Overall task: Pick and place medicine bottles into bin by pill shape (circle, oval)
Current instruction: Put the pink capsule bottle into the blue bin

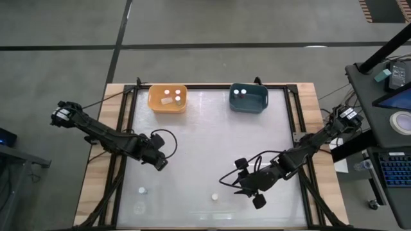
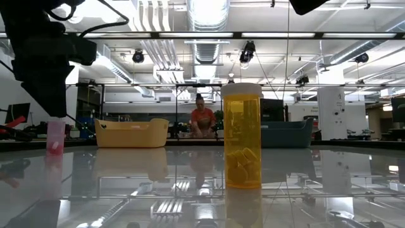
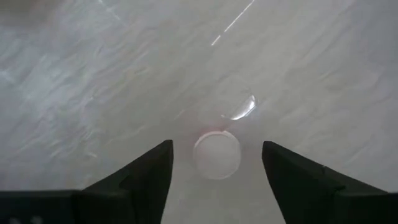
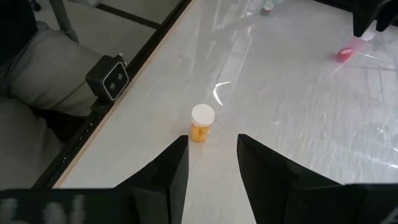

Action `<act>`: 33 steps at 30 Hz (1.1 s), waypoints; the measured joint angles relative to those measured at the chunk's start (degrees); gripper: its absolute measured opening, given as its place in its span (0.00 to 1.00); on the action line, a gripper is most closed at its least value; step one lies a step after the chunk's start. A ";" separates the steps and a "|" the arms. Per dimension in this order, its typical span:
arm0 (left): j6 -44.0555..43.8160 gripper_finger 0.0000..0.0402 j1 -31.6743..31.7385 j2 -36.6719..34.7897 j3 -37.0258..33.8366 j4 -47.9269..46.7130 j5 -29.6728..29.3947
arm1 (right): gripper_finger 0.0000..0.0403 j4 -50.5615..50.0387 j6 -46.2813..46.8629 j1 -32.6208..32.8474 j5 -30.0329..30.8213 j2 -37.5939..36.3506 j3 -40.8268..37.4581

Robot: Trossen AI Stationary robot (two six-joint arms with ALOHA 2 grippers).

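Note:
A pink bottle with a white cap (image 1: 142, 190) stands upright on the table at the middle left; it also shows in the low view (image 2: 56, 138). My left gripper (image 1: 158, 162) hangs open above it, with the cap (image 3: 216, 155) showing between its fingers and below them. An orange bottle with a white cap (image 1: 215, 197) stands upright at the front centre. My right gripper (image 1: 239, 185) is open just to its right, and the bottle (image 4: 201, 123) stands a little ahead of its fingertips.
A yellow bin (image 1: 168, 98) holding three white-capped bottles and a teal bin (image 1: 248, 97) holding two stand at the table's far edge. The middle of the table between bins and arms is bare. A person (image 2: 202, 121) sits in the room beyond the table.

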 joint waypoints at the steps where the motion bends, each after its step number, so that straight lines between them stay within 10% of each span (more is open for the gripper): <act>1: -0.02 0.59 0.00 0.20 -0.22 -0.01 0.00 | 0.32 -0.02 0.00 0.00 0.00 0.00 0.00; 21: 0.03 0.25 0.00 3.64 -0.78 0.47 0.02 | 0.32 0.02 0.42 0.00 0.13 0.00 0.00; 33: 12.45 0.25 0.00 3.87 2.77 17.83 -2.89 | 0.32 1.57 3.19 -1.55 13.58 4.95 -0.37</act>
